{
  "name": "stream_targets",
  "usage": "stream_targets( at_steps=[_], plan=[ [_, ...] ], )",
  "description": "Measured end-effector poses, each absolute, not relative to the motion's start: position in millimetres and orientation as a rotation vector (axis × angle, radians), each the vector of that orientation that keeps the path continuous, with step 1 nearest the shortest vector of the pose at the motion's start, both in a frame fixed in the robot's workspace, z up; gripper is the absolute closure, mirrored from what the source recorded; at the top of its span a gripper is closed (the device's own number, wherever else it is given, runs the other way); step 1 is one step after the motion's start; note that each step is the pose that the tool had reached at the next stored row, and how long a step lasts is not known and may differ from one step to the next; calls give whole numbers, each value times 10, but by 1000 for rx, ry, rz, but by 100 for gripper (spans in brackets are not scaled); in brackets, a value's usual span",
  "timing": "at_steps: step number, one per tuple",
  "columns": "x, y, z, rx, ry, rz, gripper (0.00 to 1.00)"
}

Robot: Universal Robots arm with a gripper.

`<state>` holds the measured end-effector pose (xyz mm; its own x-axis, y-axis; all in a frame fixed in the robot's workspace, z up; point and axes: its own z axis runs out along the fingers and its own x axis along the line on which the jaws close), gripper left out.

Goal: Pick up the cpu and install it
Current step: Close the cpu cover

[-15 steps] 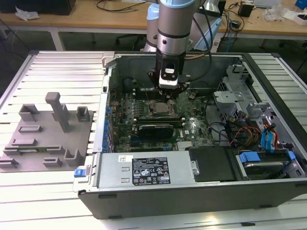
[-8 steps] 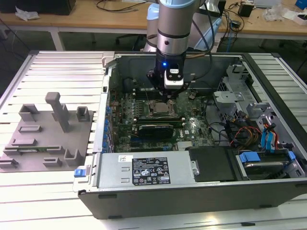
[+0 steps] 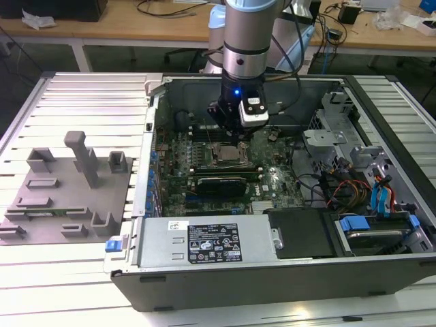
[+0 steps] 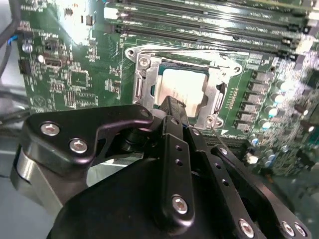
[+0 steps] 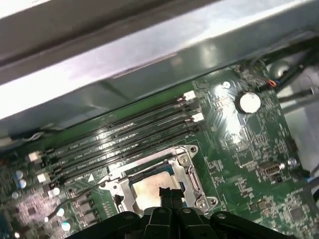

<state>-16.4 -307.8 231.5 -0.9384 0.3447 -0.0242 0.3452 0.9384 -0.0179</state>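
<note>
Black gripper (image 4: 172, 103) links sit closest in the second wrist view, the two fingers drawn together into one narrow tip with nothing visible between them. That tip is at the near edge of the cpu (image 4: 184, 84). The cpu lies flat inside the socket frame (image 4: 143, 74), silver top up, level as far as shows (whether the tip actually touches it I cannot tell). Judgement: the seating step is in hand, chip already down in its place, nothing pinched; whether the frame is latched over it cannot be made out. Whatever move follows calls for a straight vertical path, no sideways drag across the chip or the frame's raised edges. Across the exterior view from its left: a grey fixture tray (image 3: 65, 187) with upright holders, well apart from the work and outside the computer case (image 3: 272, 286); then the green motherboard (image 3: 272, 178); the arm (image 3: 248, 34) hanging over the socket near the middle; a power supply (image 3: 204, 242) along the near wall; on the exterior view's right a drive cage (image 3: 327, 129) and a tangle of cables (image 3: 340, 187). In the way: memory slots (image 5: 114, 144) just beside the socket, the frame around the chip, the case walls on every side; the cables are well apart from the socket
</note>
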Motion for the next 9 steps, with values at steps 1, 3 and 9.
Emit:
stream_targets(
  at_steps=[1, 3, 9],
  plan=[
    [-164, -3078, 2315, 518, 3077, -34, 89],
    [-164, -3078, 2315, 446, 3088, -33, 89],
    [-164, -3078, 2310, 224, 3111, -31, 89]
  ],
)
